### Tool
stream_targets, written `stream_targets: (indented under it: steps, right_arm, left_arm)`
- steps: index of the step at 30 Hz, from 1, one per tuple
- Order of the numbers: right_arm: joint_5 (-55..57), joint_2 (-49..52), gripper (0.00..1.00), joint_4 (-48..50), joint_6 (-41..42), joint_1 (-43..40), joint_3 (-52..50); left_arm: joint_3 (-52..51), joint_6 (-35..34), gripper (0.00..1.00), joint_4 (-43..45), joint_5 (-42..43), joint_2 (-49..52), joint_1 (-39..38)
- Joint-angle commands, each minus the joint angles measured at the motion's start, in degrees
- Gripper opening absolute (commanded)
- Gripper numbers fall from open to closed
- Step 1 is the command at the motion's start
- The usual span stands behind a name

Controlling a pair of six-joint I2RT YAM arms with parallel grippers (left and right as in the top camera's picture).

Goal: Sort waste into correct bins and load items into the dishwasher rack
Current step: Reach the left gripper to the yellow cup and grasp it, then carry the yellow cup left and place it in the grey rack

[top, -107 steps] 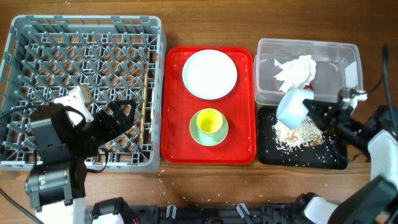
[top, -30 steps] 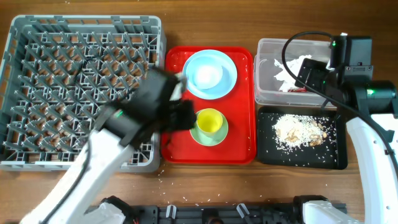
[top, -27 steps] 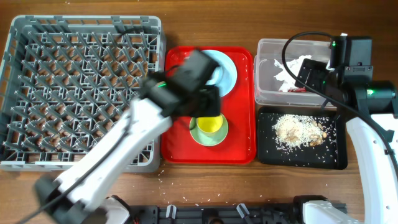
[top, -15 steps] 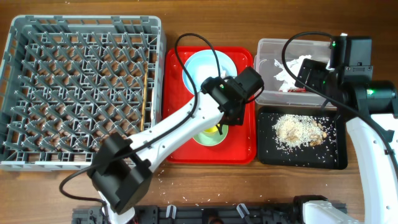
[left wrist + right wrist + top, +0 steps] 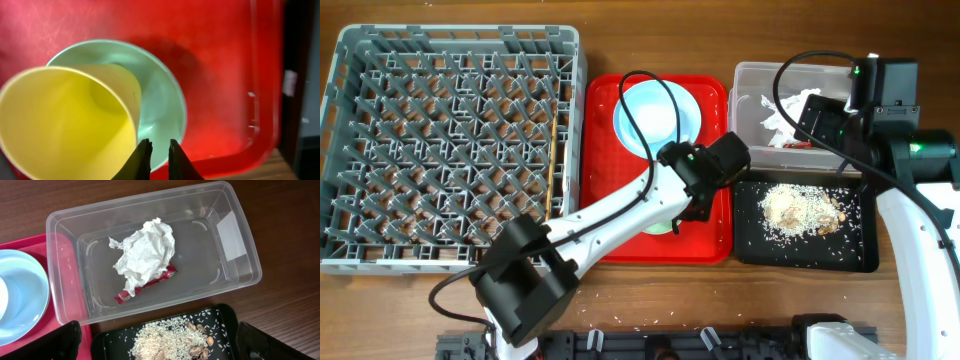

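Since the overhead view of half a second ago, the left arm's wrist has slid toward 4 o'clock across the red tray (image 5: 712, 238), leaving more of the pale blue plate (image 5: 660, 115) bare at the tray's 12 o'clock end, while the right arm has not moved. The left gripper (image 5: 156, 159) has its jaws drawn almost together, a thin slit between them, over the rim of the green saucer (image 5: 160, 110); whether they nip it I cannot tell. The yellow-green cup (image 5: 65, 125) stands upright on that saucer, just beside the jaws. The right gripper (image 5: 159, 342) hangs with jaws spread wide, holding nothing, above the clear tub (image 5: 240, 255) at 2 o'clock, which holds the crumpled napkin (image 5: 145, 252) and a red wrapper (image 5: 150, 285). At 4 o'clock the black tray (image 5: 850, 250) holds the beige scraps (image 5: 800, 210). At 9 o'clock the grey rack (image 5: 450, 140) carries the chopsticks (image 5: 555, 170).
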Motion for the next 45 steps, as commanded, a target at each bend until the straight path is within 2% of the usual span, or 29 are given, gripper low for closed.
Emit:
stream_targets:
  steps: [1,4,8,9,10,12,16,20,22,29,33,36,39,41,43,45]
  right_arm:
    - [1.03,-0.61,1.0,0.11,0.92,-0.24,0.07]
    - [1.03,-0.61,1.0,0.11,0.92,-0.24,0.07]
    - [1.03,-0.61,1.0,0.11,0.92,-0.24,0.07]
    - [1.03,-0.61,1.0,0.11,0.92,-0.24,0.07]
    - [1.03,-0.61,1.0,0.13,0.92,-0.24,0.07]
    - [1.03,-0.61,1.0,0.13,0.92,-0.24,0.07]
    - [1.03,-0.61,1.0,0.13,0.92,-0.24,0.07]
    - [1.03,-0.61,1.0,0.11,0.94,-0.24,0.07]
    - [1.03,-0.61,1.0,0.13,0.92,-0.24,0.07]
    - [1.03,-0.61,1.0,0.13,0.92,-0.24,0.07]
    - [1.03,-0.61,1.0,0.11,0.92,-0.24,0.07]
    - [1.03,-0.61,1.0,0.13,0.92,-0.24,0.07]
    - [1.03,-0.61,1.0,0.13,0.92,-0.24,0.07]
    - [1.03,-0.61,0.99,0.13,0.92,-0.24,0.07]
    - [1.03,-0.61,1.0,0.11,0.94,-0.24,0.07]
    - [1.03,-0.61,1.0,0.11,0.92,-0.24,0.07]
  left_arm:
    - [-2.47,-0.37,0.13,1.2,-1.99,0.7,0.09]
    - [-2.4,-0.35,0.07,1.25,-1.97,0.68,0.04]
    - [2.91,0.15,0.08,-2.16,-0.76,-1.68,0.04]
    - [3.39,0.31,0.12,-2.23,-0.9,-2.97,0.13]
    - [3.39,0.28,0.22,-2.78,-3.04,-3.85,0.15]
    - [3.08,0.28,0.35,-4.0,-6.8,-3.8,0.17]
    - [-2.25,0.04,0.34,-1.73,-10.08,-3.5,0.39]
    - [-5.27,0.04,0.18,0.74,-7.5,-3.5,0.31]
    - [-5.27,0.07,0.06,0.57,-7.52,-3.5,0.31]
    - [-4.28,0.09,0.04,-0.37,-10.6,-4.42,0.37]
    - [4.04,0.59,0.04,-5.27,-10.97,-9.49,2.19]
    - [10.99,5.57,0.04,-9.16,-4.35,-14.67,7.45]
    - [13.66,9.64,0.04,-6.71,4.61,-18.97,18.45]
    - [13.75,13.55,0.04,0.07,20.83,-19.8,29.42]
    - [13.73,13.7,0.04,7.8,39.41,-17.94,40.48]
    - [13.73,13.05,0.04,15.96,54.45,-14.53,48.89]
